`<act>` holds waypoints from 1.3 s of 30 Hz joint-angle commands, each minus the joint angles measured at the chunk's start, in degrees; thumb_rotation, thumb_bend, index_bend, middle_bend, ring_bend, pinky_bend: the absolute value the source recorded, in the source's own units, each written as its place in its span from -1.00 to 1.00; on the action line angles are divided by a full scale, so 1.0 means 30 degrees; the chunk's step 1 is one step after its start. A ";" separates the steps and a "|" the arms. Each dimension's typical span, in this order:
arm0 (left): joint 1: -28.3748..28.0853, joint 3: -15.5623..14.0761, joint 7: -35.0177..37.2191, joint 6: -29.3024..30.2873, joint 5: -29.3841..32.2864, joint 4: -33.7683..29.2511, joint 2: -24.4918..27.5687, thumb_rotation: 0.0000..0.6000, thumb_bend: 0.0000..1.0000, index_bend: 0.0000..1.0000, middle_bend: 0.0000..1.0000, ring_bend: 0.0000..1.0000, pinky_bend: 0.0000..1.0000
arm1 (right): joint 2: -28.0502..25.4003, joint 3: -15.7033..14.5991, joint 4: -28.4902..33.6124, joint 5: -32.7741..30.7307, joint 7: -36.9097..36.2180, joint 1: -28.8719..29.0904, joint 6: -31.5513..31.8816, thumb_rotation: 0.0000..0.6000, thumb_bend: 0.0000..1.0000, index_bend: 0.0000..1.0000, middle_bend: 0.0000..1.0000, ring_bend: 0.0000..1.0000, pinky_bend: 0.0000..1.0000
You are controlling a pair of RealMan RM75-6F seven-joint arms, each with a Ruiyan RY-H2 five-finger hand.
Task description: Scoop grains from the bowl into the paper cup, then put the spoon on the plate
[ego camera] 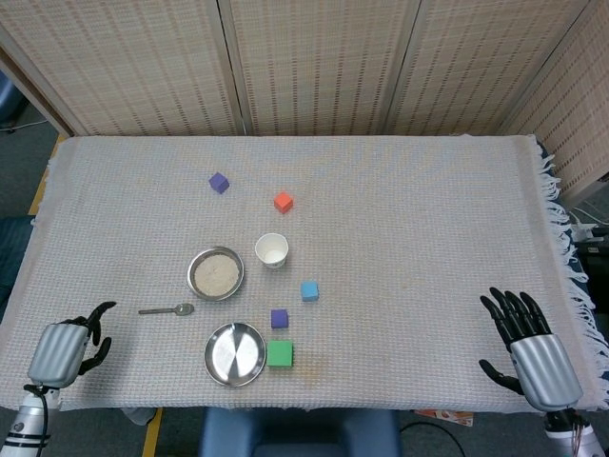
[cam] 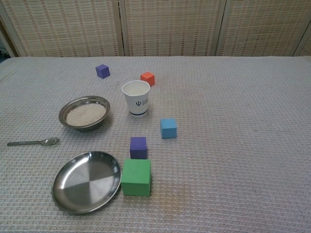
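Observation:
A steel bowl (ego camera: 189,276) (cam: 85,127) of white grains sits left of centre, and a white paper cup (ego camera: 272,250) (cam: 136,97) stands upright just to its right. The metal spoon (ego camera: 167,309) (cam: 33,142) lies flat on the cloth in front of the bowl, its handle pointing left. Nearer the front edge lies the empty steel plate (ego camera: 235,353) (cam: 87,181). My left hand (ego camera: 67,347) hovers at the front left corner, left of the spoon and apart from it, holding nothing. Empty with fingers spread, my right hand (ego camera: 528,343) is at the front right corner. The chest view shows neither hand.
Foam blocks are scattered about: purple (ego camera: 219,182) and red (ego camera: 283,202) behind the cup, blue (ego camera: 309,290) to its front right, a small purple one (ego camera: 279,318) and a green one (ego camera: 280,354) beside the plate. A woven screen backs the table.

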State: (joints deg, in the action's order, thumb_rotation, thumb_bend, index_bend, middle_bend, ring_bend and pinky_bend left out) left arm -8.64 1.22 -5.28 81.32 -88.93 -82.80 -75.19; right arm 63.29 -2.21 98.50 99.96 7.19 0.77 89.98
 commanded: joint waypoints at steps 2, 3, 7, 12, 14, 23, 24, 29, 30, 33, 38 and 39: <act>-0.0749 0.0519 -0.1279 -0.1095 0.0973 0.0109 -0.1188 1.00 -0.17 -0.03 1.00 0.98 1.00 | -0.0070 -0.0027 0.0017 0.0058 -0.0128 -0.0032 0.0082 1.00 -0.85 -1.00 -1.00 -1.00 -1.00; -0.0836 0.0576 -0.1425 -0.1278 0.1154 0.0149 -0.1373 1.00 -0.17 0.02 1.00 1.00 1.00 | -0.0092 -0.0044 0.0023 0.0060 -0.0189 -0.0043 0.0092 1.00 -0.85 -1.00 -1.00 -1.00 -1.00; -0.1197 0.0718 -0.1961 -0.2140 0.1898 0.0109 -0.1865 1.00 -0.17 0.06 1.00 1.00 1.00 | -0.0192 -0.0006 0.0010 -0.0049 -0.0429 -0.0028 0.0082 1.00 -0.85 -1.00 -1.00 -1.00 -1.00; -0.1528 0.1000 -0.2551 -0.2548 0.2543 -0.0145 -0.2336 1.00 -0.19 0.01 1.00 1.00 1.00 | -0.0258 0.0026 -0.0041 -0.0159 -0.0625 0.0055 -0.0063 1.00 -0.85 -1.00 -1.00 -1.00 -1.00; -0.1700 0.1164 -0.2790 -0.2711 0.2826 -0.0142 -0.2573 1.00 -0.19 -0.03 1.00 1.00 1.00 | -0.0267 0.0020 -0.0052 -0.0174 -0.0653 0.0063 -0.0089 1.00 -0.85 -1.00 -1.00 -1.00 -1.00; -0.2427 0.1645 -0.3542 -0.3276 0.3715 0.0801 -0.3784 1.00 -0.21 -0.08 1.00 1.00 1.00 | -0.0263 0.0023 0.0036 -0.0262 -0.0551 0.0058 -0.0149 1.00 -0.85 -1.00 -1.00 -1.00 -1.00; -0.2481 0.1654 -0.3596 -0.3338 0.3789 0.0925 -0.3901 1.00 -0.21 -0.07 1.00 1.00 1.00 | -0.0260 0.0027 0.0041 -0.0295 -0.0548 0.0070 -0.0188 1.00 -0.85 -1.00 -1.00 -1.00 -1.00; -0.2799 0.1722 -0.4384 -0.3560 0.4204 0.1723 -0.4657 1.00 -0.21 -0.06 1.00 1.00 1.00 | -0.0263 0.0042 0.0073 -0.0443 -0.0516 0.0150 -0.0412 1.00 -0.85 -1.00 -1.00 -1.00 -1.00; -0.2872 0.1742 -0.4517 -0.3620 0.4278 0.1854 -0.4799 1.00 -0.21 -0.06 1.00 1.00 1.00 | -0.0264 0.0042 0.0074 -0.0459 -0.0517 0.0151 -0.0423 1.00 -0.85 -1.00 -1.00 -1.00 -1.00; -0.3133 0.1795 -0.5042 -0.3795 0.4468 0.2347 -0.5255 1.00 -0.21 -0.09 1.00 1.00 1.00 | -0.0278 0.0052 0.0078 -0.0476 -0.0591 0.0149 -0.0398 1.00 -0.85 -1.00 -1.00 -1.00 -1.00; -0.3512 0.1912 -0.5522 -0.4223 0.4931 0.3289 -0.5954 1.00 -0.21 -0.10 1.00 1.00 1.00 | -0.0328 0.0089 0.0061 -0.0476 -0.0701 0.0104 -0.0241 1.00 -0.85 -1.00 -1.00 -1.00 -1.00; -0.3569 0.1944 -0.5553 -0.4308 0.5031 0.3431 -0.6046 1.00 -0.21 -0.10 1.00 1.00 1.00 | -0.0336 0.0095 0.0057 -0.0474 -0.0708 0.0102 -0.0228 1.00 -0.85 -1.00 -1.00 -1.00 -1.00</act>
State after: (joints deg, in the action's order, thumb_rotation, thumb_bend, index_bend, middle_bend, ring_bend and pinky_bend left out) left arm -18.99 6.88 -21.66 68.84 -74.31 -73.05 -92.86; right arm 62.28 -1.93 98.68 98.54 5.06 1.07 89.30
